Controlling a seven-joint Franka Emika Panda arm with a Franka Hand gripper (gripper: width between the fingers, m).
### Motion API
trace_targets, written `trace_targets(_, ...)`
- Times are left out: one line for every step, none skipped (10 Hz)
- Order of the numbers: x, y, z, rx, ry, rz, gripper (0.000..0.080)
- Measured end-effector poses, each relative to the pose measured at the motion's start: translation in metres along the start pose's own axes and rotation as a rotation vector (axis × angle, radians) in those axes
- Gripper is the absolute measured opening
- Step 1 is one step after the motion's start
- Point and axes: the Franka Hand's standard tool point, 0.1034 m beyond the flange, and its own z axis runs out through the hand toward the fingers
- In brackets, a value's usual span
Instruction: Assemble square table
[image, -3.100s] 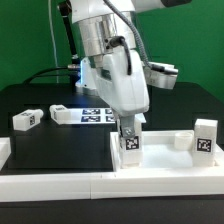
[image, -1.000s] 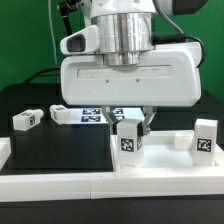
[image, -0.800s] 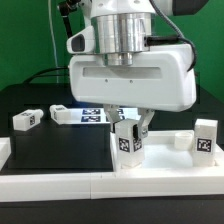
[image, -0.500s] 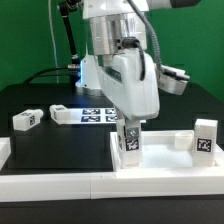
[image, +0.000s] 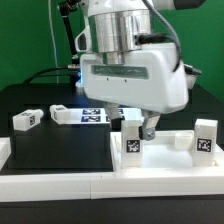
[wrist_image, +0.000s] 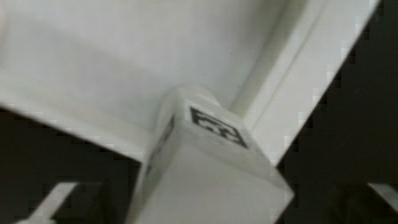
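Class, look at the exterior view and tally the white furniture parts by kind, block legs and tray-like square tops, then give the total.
Block legs: 4 (two lying, two upright)
Square top: 1
Total: 5
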Motion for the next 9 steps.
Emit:
trace_targets(-0.0030, 0.0021, 0.0034, 0.001, -0.004, -0.242, 0.0635)
trace_targets(-0.0023, 0.0022, 0.0033, 0.000, -0.003, -0.270, 0.0635)
trace_targets(-0.0018, 0.0027, 0.0034, -0.002, -0.002, -0.362, 0.0647)
trace_targets(-0.0017, 0.0030, 0.0037, -0.002, -0.002, -0.435, 0.0649)
trace_targets(-0.0011, 0.0034, 0.0037, -0.008, 0.000, -0.550, 0.0649)
trace_targets(-0.0008, 0.0036, 0.0038, -0.026, 0.005, -0.749, 0.0649)
trace_targets(-0.0026, 0.0033, 0.0052, -0.026, 0.002, -0.756, 0.0649)
trace_targets(-0.0019, 0.0038, 0.0051, -0.027, 0.003, -0.728, 0.0601)
trace_targets(-0.0018, 0.0039, 0.0052, -0.027, 0.003, -0.717, 0.0601)
